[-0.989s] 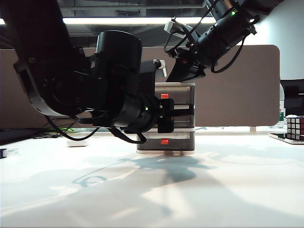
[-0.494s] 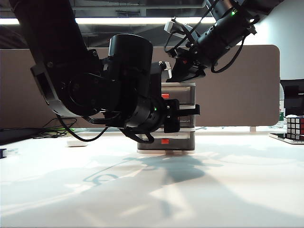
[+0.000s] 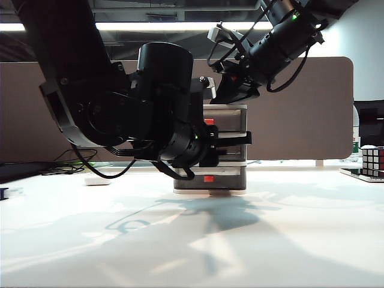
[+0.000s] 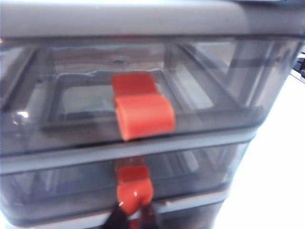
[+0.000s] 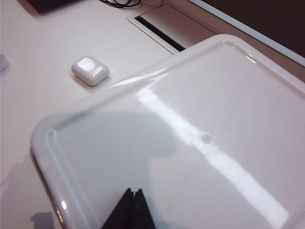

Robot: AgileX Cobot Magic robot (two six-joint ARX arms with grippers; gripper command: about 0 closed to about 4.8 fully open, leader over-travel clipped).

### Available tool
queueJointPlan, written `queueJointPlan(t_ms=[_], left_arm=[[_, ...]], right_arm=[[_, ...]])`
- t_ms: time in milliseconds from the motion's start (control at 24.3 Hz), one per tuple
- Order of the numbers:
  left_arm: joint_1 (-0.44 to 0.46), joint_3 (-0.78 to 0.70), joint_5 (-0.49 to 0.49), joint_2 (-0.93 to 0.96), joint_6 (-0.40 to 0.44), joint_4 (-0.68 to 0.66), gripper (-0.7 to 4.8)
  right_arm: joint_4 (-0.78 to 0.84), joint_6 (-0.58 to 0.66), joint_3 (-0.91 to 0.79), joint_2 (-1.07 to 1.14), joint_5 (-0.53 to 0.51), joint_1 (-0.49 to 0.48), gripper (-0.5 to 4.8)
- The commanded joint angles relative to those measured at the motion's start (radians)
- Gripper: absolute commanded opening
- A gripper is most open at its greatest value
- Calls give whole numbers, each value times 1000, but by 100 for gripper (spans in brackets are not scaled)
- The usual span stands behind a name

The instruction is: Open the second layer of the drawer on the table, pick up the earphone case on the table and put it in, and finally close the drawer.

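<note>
- While the left gripper (image 4: 129, 217) sits right at the front of the drawer (image 3: 225, 147), its dark fingers are pinched together on the red-orange handle tab (image 4: 133, 188) of the second layer (image 4: 71, 186); from the exterior view the same gripper (image 3: 231, 144) is pressed against the middle tier.
- Pressed tip to tip with no gap between them, the right gripper (image 5: 132, 212) holds nothing and rests on or just above the drawer's glossy white top (image 5: 200, 138), which has rounded corners and a raised rim.
- Off to the side of the drawer unit, the earphone case (image 5: 90, 70) lies flat on the table (image 5: 43, 57), well apart from both grippers; it is a small shiny white pebble-like block.
- Each drawer is smoky-grey translucent plastic set in a pale frame; the top drawer (image 4: 214, 90) carries its own blocky red-orange tab (image 4: 143, 112).
- At the far right edge of the table stands a multicoloured puzzle cube (image 3: 372, 161).
- Behind the unit runs a greyish-brown partition panel (image 3: 300, 114).
</note>
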Motion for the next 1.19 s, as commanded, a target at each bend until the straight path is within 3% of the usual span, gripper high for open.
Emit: queueJointPlan(t_ms=[41, 206, 494, 577, 700, 783, 1030, 1195], left_arm=[[-15, 5, -9, -3, 17, 16, -6], [-74, 5, -93, -3, 76, 0, -6], [-103, 4, -180, -3, 69, -39, 5], [-100, 4, -179, -3, 67, -43, 96], [-95, 4, -180, -3, 64, -41, 281], [-95, 4, -181, -3, 46, -42, 334], [-82, 6, -185, -3, 26, -6, 331], [-53, 13, -184, -3, -6, 1, 294]], right_arm=[[-32, 3, -3, 5, 2, 3, -2], [-37, 3, -3, 5, 2, 3, -2], [-46, 3, -3, 5, 2, 3, -2], [-46, 3, -3, 5, 2, 3, -2], [-45, 3, -3, 5, 2, 3, -2], [-43, 3, -3, 5, 2, 3, -2], [-32, 3, -3, 5, 2, 3, -2], [-30, 3, -3, 5, 2, 3, -2]])
